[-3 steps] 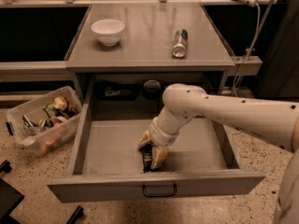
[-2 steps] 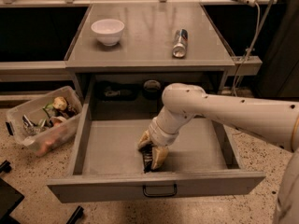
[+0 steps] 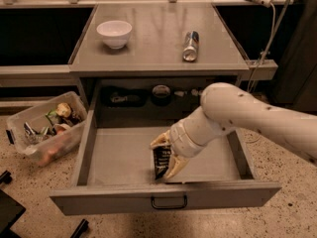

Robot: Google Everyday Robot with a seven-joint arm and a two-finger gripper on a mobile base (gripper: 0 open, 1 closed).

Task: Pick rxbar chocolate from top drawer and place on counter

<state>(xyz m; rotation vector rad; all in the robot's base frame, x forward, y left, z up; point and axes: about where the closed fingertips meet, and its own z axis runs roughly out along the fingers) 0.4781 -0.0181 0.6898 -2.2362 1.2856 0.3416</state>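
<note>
The top drawer (image 3: 124,157) is pulled open below the counter (image 3: 153,48). My gripper (image 3: 167,155) reaches down into the drawer near its front middle, on a white arm that comes in from the right. Its fingers are shut on the rxbar chocolate (image 3: 160,161), a black wrapper with faint white print. The bar stands on edge between the fingers, just above the drawer floor. The drawer's front panel has a small dark handle (image 3: 169,202) at its centre.
A white bowl (image 3: 114,32) and a silver-blue can (image 3: 190,45) lying on its side are on the counter. A clear plastic bin (image 3: 44,129) of mixed items stands on the floor to the left. A cable (image 3: 267,38) hangs at the right.
The arm's elbow has swung up and to the right. The gripper has risen slightly with the black bar, which now stands more upright off the drawer floor.
</note>
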